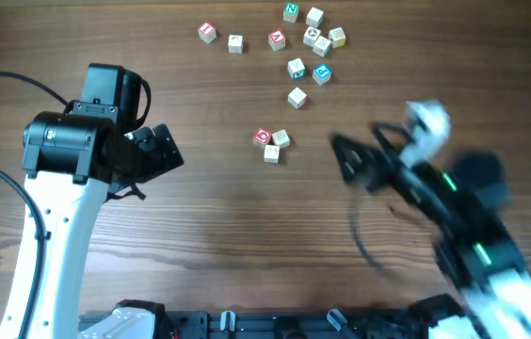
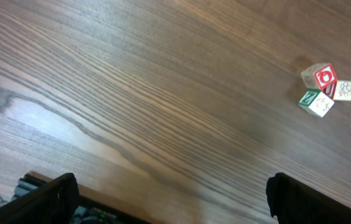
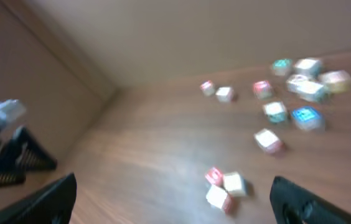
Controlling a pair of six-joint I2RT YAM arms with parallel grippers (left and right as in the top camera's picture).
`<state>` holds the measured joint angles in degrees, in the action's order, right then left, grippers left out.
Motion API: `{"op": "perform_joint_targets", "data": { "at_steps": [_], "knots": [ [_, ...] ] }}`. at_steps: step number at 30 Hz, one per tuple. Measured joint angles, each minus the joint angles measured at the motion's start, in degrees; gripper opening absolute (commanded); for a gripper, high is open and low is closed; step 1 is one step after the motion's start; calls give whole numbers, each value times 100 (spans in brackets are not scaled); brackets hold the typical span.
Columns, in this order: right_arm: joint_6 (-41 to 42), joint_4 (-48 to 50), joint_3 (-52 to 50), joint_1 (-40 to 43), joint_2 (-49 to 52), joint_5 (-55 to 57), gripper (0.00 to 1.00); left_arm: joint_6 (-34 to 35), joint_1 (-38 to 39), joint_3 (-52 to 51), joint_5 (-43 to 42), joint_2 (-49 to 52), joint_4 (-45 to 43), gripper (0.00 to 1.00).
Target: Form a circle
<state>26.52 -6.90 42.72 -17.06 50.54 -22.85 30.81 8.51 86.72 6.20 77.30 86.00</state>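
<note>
A cluster of three small pale cubes [image 1: 271, 143], one with a red face, lies mid-table. It is a tight cluster, not a ring. The left wrist view has the cluster [image 2: 325, 89] at far right; the right wrist view shows it [image 3: 224, 186] between and ahead of the fingers. My left gripper [image 1: 173, 151] sits left of the cluster, open and empty, its dark fingers [image 2: 57, 196] wide apart. My right gripper [image 1: 343, 158] is to the right of the cluster, blurred, also open with nothing between its fingers [image 3: 294, 199].
Several loose lettered cubes with red, green and teal faces lie scattered at the back of the table [image 1: 308, 42], the nearest one [image 1: 297, 96] just behind the cluster. A black cable [image 1: 364, 245] loops by the right arm. The table's near edge [image 2: 101, 208] shows under the left gripper.
</note>
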Motion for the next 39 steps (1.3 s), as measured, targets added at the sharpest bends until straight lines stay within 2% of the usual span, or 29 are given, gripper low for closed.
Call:
{"op": "perform_joint_targets", "data": {
  "at_steps": [3,4,6,9,10,11,12,14,20,23,30,39],
  "knots": [
    [376,1416,-17,-487,1958,-199,99,0,0,0,0,0,0,100],
    [553,2061,-24,-678,2647,-225,93,0,0,0,2,0,-4,100],
    [1003,2929,-20,-984,3915,-284,74,0,0,0,2,0,-7,100],
    [1526,3403,-70,-1088,4826,-323,68,0,0,0,0,0,-2,100],
    [1602,3434,-92,-1088,4892,-321,53,0,0,0,2,0,-4,100],
    [1633,3464,-103,-1088,4887,-317,27,0,0,0,2,0,-4,100],
    [1655,3488,-103,-1088,4876,-319,4,0,0,2,2,0,2,100],
    [1589,3335,-103,-1088,4640,-229,5,0,0,0,0,0,0,100],
    [1174,1233,-63,-1108,2959,439,4,0,0,2,2,0,-7,100],
    [1322,588,-59,-1355,2728,1231,4,0,0,0,2,0,-4,100],
    [1856,1279,-66,-1740,3766,2046,4,0,0,0,2,0,-2,100],
    [2304,1366,-66,-1961,3989,2806,4,0,0,0,2,0,-4,100]
  ]
}}
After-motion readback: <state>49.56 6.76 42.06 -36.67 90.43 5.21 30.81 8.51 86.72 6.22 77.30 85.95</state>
